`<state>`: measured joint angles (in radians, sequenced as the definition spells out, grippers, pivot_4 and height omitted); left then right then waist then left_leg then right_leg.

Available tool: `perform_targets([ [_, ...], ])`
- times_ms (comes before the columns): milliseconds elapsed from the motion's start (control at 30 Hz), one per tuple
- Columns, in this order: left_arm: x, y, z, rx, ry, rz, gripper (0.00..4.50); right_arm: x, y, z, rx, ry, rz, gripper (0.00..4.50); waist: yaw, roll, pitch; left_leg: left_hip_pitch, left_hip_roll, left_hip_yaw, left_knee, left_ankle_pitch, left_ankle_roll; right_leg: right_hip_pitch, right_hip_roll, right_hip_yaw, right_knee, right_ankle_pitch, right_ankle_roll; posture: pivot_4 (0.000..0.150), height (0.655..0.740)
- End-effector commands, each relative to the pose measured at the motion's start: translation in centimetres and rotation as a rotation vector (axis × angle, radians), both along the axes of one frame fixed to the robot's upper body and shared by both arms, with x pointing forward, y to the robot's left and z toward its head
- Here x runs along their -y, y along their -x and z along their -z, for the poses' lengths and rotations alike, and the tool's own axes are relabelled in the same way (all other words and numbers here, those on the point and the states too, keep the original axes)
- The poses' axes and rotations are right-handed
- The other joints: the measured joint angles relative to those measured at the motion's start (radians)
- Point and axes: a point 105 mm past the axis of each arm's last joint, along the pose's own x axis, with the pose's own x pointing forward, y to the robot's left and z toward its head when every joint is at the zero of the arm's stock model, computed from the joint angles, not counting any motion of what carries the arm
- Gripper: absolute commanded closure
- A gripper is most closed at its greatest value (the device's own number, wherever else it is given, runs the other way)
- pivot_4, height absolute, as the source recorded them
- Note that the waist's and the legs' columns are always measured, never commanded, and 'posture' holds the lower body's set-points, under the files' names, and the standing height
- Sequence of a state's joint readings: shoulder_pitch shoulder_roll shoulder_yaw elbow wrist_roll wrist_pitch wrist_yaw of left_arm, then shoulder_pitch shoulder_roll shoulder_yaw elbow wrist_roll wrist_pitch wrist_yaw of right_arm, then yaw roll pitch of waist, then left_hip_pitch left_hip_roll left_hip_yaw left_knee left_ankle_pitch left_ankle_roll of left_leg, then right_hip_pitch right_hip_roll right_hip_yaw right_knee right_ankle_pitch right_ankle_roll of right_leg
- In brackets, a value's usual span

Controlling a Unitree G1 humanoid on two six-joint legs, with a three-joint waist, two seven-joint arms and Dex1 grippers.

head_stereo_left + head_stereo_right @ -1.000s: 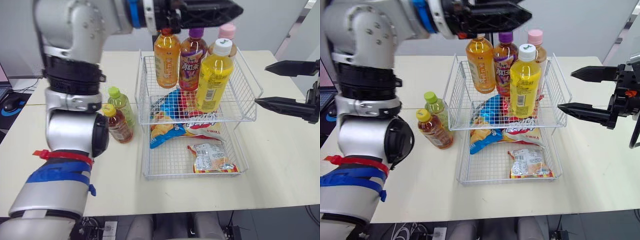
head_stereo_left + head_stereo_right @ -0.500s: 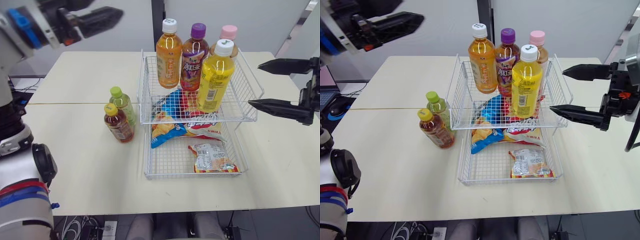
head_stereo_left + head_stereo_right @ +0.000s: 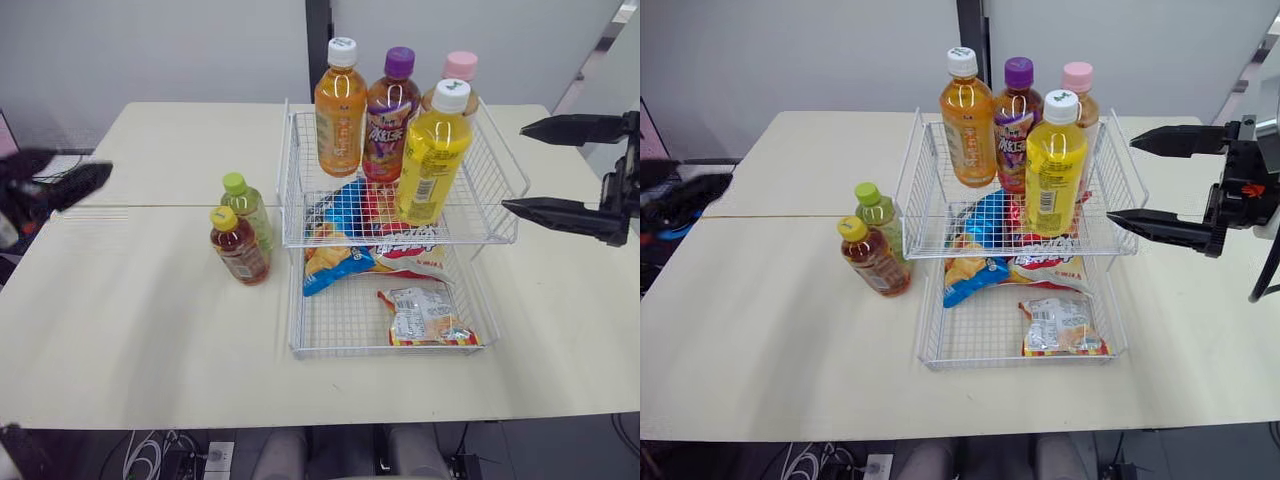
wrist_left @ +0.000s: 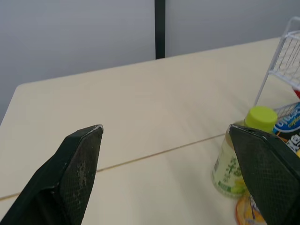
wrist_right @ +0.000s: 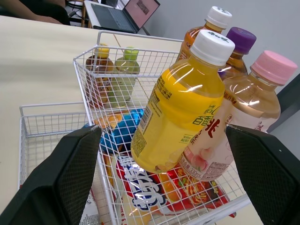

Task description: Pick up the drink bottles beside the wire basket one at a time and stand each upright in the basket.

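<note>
2 drink bottles stand upright on the worktop (image 3: pixel 150 300), just to the left of the wire basket (image 3: pixel 390 352) and close against each other: a pale green bottle (image 3: pixel 246 208) with a lime cap, its label carrying green Chinese characters too small to read, and in front of it a brown tea bottle (image 3: pixel 238 252) with a yellow cap and an orange-red label.

The basket has 2 tiers. 4 bottles stand upright in the upper tier:
- an orange bottle (image 3: pixel 340 120) with a white cap
- a dark bottle (image 3: pixel 388 120) with a purple cap and large white Chinese characters on a purple label
- a peach bottle (image 3: pixel 460 66) with a pink cap and a peach picture on its label
- a yellow bottle (image 3: pixel 430 160) with a white cap and a yellow label with dark Chinese characters and a barcode strip

Under them lie snack packets; a red-and-white packet (image 3: pixel 345 210) bears bold white Chinese characters, and a clear packet (image 3: pixel 420 312) rests in the lower tier.

The left gripper (image 4: pixel 166 127) is released, its fingers spread wide and holding nothing, out over the worktop's left end, well apart from the 2 bottles. The right gripper (image 3: pixel 513 167) is likewise released and empty, just off the basket's right side, pointing at the yellow bottle
</note>
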<state>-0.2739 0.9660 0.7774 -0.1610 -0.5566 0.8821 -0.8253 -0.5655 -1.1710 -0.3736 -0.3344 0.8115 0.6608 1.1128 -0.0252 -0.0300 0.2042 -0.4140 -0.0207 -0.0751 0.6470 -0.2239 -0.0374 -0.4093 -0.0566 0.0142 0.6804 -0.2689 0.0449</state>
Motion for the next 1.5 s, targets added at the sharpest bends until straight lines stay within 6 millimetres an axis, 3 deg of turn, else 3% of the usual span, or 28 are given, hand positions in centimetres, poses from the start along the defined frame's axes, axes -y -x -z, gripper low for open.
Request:
perform_targets([
  [33,0.7,1.5,-0.3,0.057,-0.052,0.041,0.05,0.2,0.4,-1.3,0.061,0.007,-0.002,0.00,0.000,0.000,0.000,0.000,0.000,0.000,0.000,0.000,0.000,0.000,0.000,0.000,0.000,0.000,0.000,0.150,0.7400],
  [333,1.4,3.9,3.9,-0.013,-0.042,0.001,0.05,-1.5,1.9,-1.1,-0.046,0.002,-0.161,0.00,-0.001,0.000,0.000,0.002,0.001,-0.001,-0.001,0.000,0.000,0.001,0.000,0.001,0.000,0.000,-0.001,0.150,0.7400],
  [567,2.7,4.7,4.9,-0.047,0.021,0.036,0.05,-4.8,3.2,0.2,-0.141,-0.016,-0.353,0.00,-0.001,0.000,0.000,0.005,0.002,-0.001,-0.001,0.000,0.000,0.003,0.001,0.001,0.000,0.000,-0.001,0.150,0.7400],
  [800,4.2,5.7,5.9,-0.083,0.054,0.062,0.05,-5.8,3.0,0.4,-0.149,-0.020,-0.397,0.00,0.000,0.000,0.000,0.005,0.001,-0.002,-0.001,0.000,0.000,0.004,0.001,0.001,0.000,0.000,-0.001,0.150,0.7400],
  [1000,6.1,4.8,5.0,-0.037,0.076,0.109,0.05,-6.3,2.6,0.5,-0.150,-0.012,-0.397,0.00,0.002,0.000,0.000,0.005,0.001,-0.001,-0.001,0.000,0.000,0.004,0.001,0.001,0.000,0.000,-0.001,0.150,0.7400],
  [1133,8.2,2.9,4.2,0.025,0.113,0.115,0.05,-6.5,2.2,0.6,-0.146,-0.006,-0.371,0.00,0.005,-0.001,-0.001,0.005,0.001,-0.002,0.000,0.000,0.000,0.005,0.001,0.001,0.000,0.000,-0.001,0.150,0.7400],
  [1367,11.6,0.4,4.3,0.044,0.155,0.130,0.05,-6.7,2.3,0.5,-0.148,-0.008,-0.365,0.00,0.006,-0.001,-0.001,0.005,0.001,-0.001,-0.001,0.000,0.000,0.004,0.001,0.001,0.000,0.000,-0.001,0.150,0.7400],
  [1500,12.0,-0.6,4.7,0.044,0.122,0.077,0.05,-6.8,2.4,0.5,-0.151,-0.006,-0.366,0.00,0.003,-0.001,-0.001,0.005,0.001,-0.001,-0.001,0.000,0.000,0.004,0.001,0.001,0.000,0.000,-0.001,0.150,0.7400],
])
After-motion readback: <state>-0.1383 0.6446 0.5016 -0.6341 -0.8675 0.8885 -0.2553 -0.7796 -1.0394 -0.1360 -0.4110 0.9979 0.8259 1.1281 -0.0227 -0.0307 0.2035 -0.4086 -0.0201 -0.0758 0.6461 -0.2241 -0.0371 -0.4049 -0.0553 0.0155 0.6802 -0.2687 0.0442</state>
